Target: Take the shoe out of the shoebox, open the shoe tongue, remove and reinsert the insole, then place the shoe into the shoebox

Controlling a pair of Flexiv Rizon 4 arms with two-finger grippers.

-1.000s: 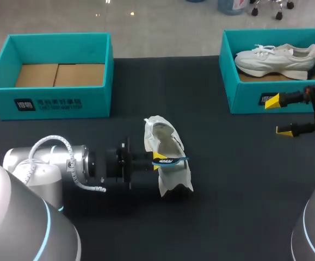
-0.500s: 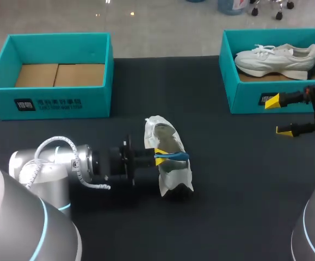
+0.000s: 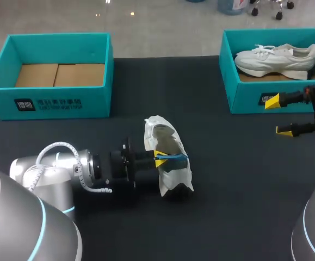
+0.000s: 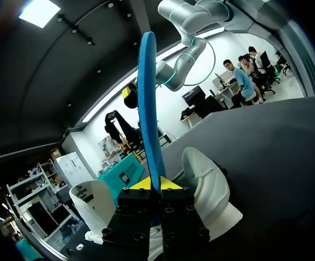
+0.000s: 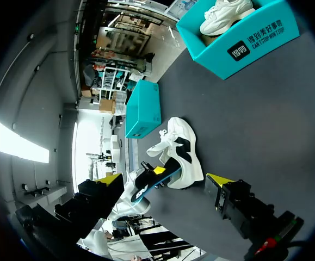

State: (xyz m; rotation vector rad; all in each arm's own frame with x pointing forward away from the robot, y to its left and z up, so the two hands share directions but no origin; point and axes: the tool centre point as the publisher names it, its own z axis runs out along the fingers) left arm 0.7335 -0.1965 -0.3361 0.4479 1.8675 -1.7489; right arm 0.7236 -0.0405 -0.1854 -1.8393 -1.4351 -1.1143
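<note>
White shoe [image 3: 274,58] inside right shoebox [image 3: 245,97]

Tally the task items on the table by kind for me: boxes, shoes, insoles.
Shoeboxes: 2 (left shoebox, right shoebox)
Shoes: 2 (boxed shoe in the right shoebox, loose shoe on the table)
Insoles: 1 (blue insole, pinched in the left gripper)
Total: 5
</note>
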